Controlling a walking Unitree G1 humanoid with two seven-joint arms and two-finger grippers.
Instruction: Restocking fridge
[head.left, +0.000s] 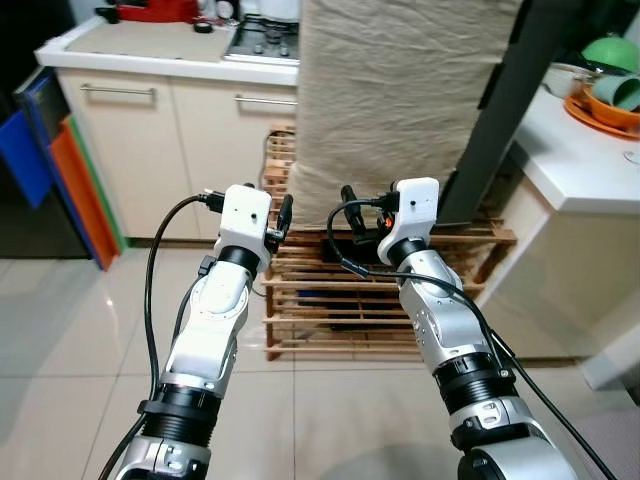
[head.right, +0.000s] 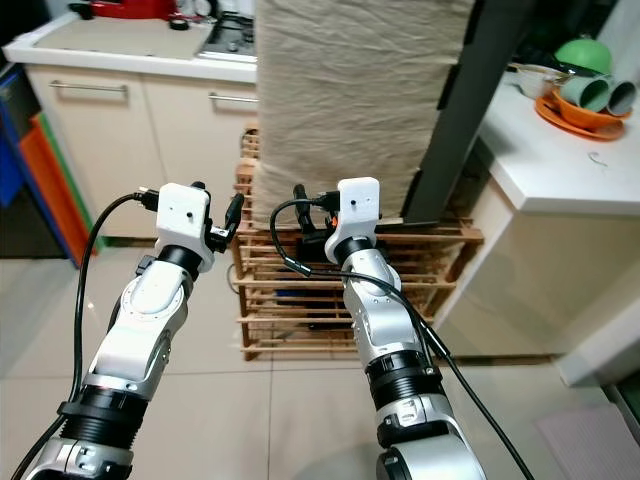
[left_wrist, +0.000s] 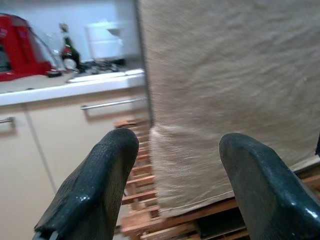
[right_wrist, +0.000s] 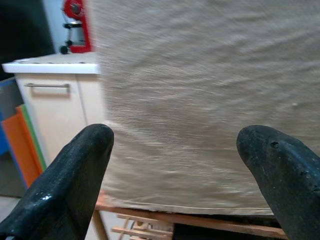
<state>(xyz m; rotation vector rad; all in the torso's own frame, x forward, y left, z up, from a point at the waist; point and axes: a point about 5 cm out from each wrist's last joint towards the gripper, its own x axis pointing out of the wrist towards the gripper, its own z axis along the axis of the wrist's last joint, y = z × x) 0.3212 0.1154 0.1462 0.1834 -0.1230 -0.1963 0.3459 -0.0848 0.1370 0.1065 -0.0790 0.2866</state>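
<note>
No brand, label or writing can be read anywhere in these views.

A tall block draped in beige cloth (head.left: 400, 90) fills the upper centre of the left eye view. Its long axis runs upright, and its lower edge rests on a wooden slatted rack (head.left: 340, 300) that sits on the pale tiled floor (head.left: 60, 360). Whether this covered block is the fridge cannot be told; no fridge door or food items can be made out.

Both arms are raised in front of the cloth, in the middle of the frame. The left gripper (left_wrist: 175, 185) has its two black fingers (left_wrist: 95, 185) spread wide apart, holding nothing and touching nothing; between them the cloth's lower corner and the rack's slats are seen. The right gripper (right_wrist: 175, 180) is likewise spread wide, its fingers (right_wrist: 70, 185) empty and clear of the cloth, pointing at the fabric's lower part.

At the upper left of the left eye view runs a white counter (head.left: 130, 50) with cream cabinets (head.left: 130, 140) below, a gas hob (head.left: 262, 38) and a red appliance (head.left: 150, 10) on top. Blue and orange boards (head.left: 50, 160) lean at the far left. At the upper right, a second white counter (head.left: 570, 150) carries an orange dish with green cups (head.left: 610, 90). A dark post (head.left: 505, 110) slants beside the cloth.
</note>
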